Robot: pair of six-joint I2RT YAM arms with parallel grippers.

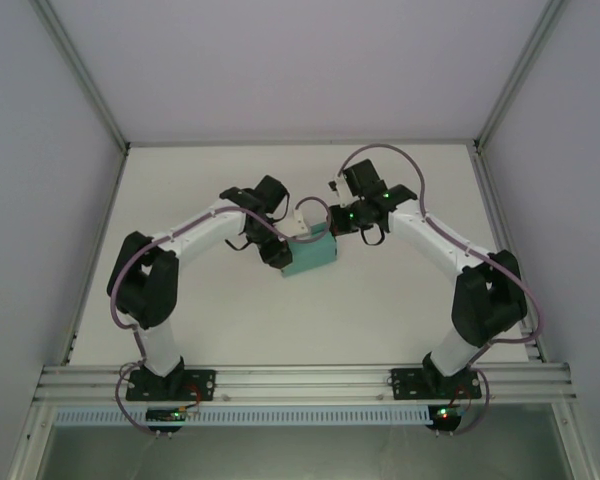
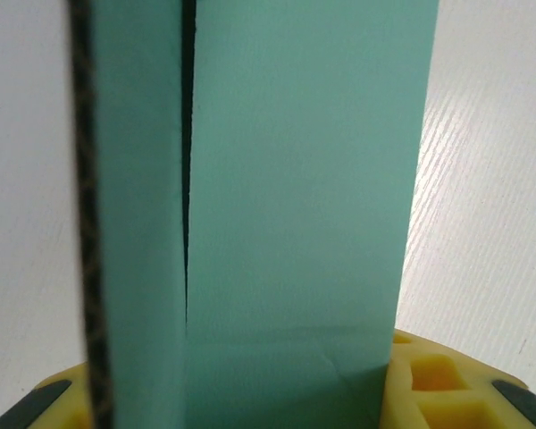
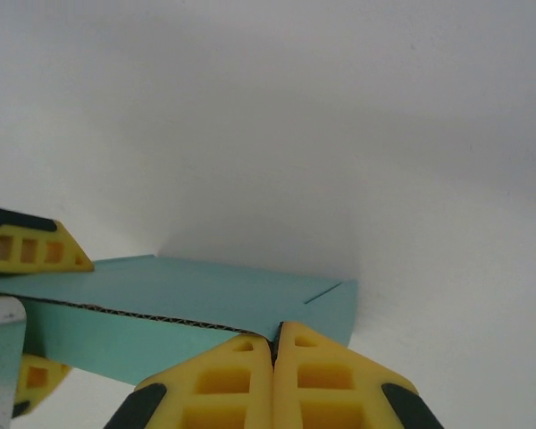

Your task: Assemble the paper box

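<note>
Two grippers meet at the teal, flat rectangular corrugated-card paper box (image 1: 312, 255) at the middle of the white table (image 1: 380, 320). The left gripper (image 1: 283, 253) clamps it across its broad faces, apparently to steady it. The right gripper (image 3: 274, 344), yellow fingers pressed fully together, touches its cut edge, likely nudging a flap; whether card is pinched I cannot tell.

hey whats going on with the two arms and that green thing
Two robot arms are working on a teal corrugated-card paper box in the middle of the white table. The left gripper clamps the box across its flat faces. The right gripper is shut, its tips at the box's raw corrugated edge; whether it pinches any card there is unclear. The left wrist view shows a narrow gap between two panels.
</note>
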